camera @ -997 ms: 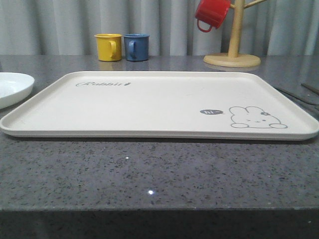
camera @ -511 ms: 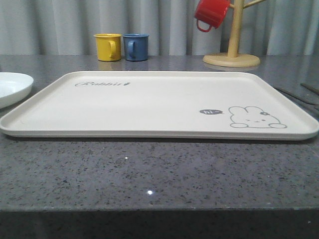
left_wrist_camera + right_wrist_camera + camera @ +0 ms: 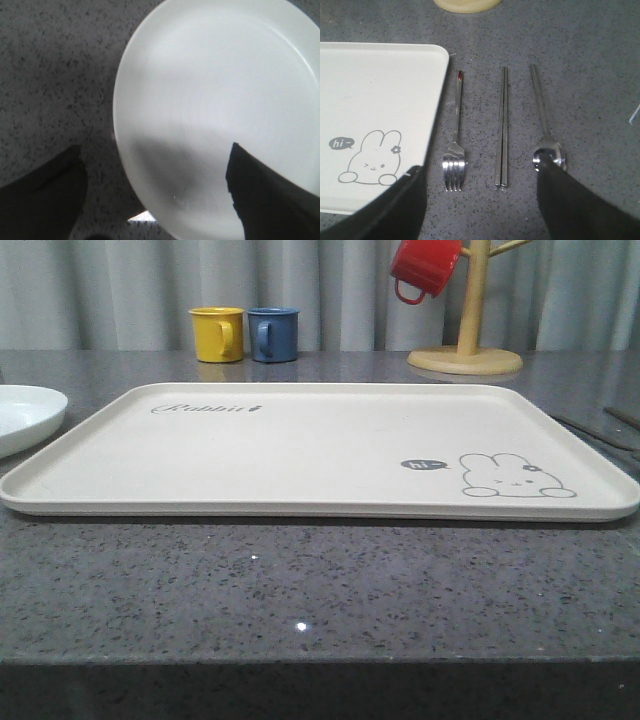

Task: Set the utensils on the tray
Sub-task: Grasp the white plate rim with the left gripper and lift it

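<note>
The cream tray (image 3: 300, 455) with its rabbit drawing lies bare in the middle of the grey counter; its corner also appears in the right wrist view (image 3: 380, 100). Beside that corner, on the counter, lie a fork (image 3: 456, 135), a pair of chopsticks (image 3: 503, 127) and a spoon (image 3: 543, 122), side by side and parallel. My right gripper (image 3: 480, 200) hovers open above them, with the fork tines and chopstick ends between its dark fingers (image 3: 390, 210). My left gripper (image 3: 155, 195) is open over the round white plate (image 3: 220, 105), holding nothing.
The white plate (image 3: 25, 415) sits left of the tray. At the back stand a yellow mug (image 3: 218, 334) and a blue mug (image 3: 273, 334). A wooden mug tree (image 3: 468, 340) with a red mug (image 3: 425, 267) stands at the back right, its base (image 3: 466, 5) near the utensil handles.
</note>
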Action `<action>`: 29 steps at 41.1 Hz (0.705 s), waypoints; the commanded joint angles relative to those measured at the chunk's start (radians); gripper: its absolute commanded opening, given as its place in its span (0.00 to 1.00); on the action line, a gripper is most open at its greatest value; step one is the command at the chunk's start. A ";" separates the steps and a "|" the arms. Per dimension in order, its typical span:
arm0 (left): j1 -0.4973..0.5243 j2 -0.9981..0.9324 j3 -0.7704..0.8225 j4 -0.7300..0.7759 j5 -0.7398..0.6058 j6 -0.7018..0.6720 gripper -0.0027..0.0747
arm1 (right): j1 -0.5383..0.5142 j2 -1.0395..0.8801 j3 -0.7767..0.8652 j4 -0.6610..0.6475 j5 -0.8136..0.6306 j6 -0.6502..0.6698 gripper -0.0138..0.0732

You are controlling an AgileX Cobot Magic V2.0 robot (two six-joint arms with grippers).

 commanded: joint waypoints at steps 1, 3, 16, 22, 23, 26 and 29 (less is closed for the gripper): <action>-0.001 0.014 -0.062 -0.060 -0.030 0.016 0.72 | -0.005 0.006 -0.026 0.001 -0.064 -0.003 0.73; -0.002 0.034 -0.077 -0.060 -0.032 0.018 0.69 | -0.005 0.006 -0.026 0.001 -0.064 -0.003 0.73; -0.002 0.124 -0.122 -0.060 -0.040 0.018 0.55 | -0.005 0.006 -0.026 0.001 -0.063 -0.003 0.73; -0.002 0.142 -0.122 -0.060 -0.029 0.018 0.48 | -0.005 0.006 -0.026 0.001 -0.063 -0.003 0.73; -0.002 0.144 -0.122 -0.060 -0.024 0.018 0.44 | -0.005 0.006 -0.026 0.001 -0.063 -0.003 0.73; -0.002 0.146 -0.122 -0.058 -0.015 0.018 0.34 | -0.005 0.006 -0.026 0.001 -0.063 -0.003 0.73; -0.002 0.146 -0.122 -0.058 -0.013 0.018 0.23 | -0.005 0.006 -0.026 0.001 -0.063 -0.003 0.73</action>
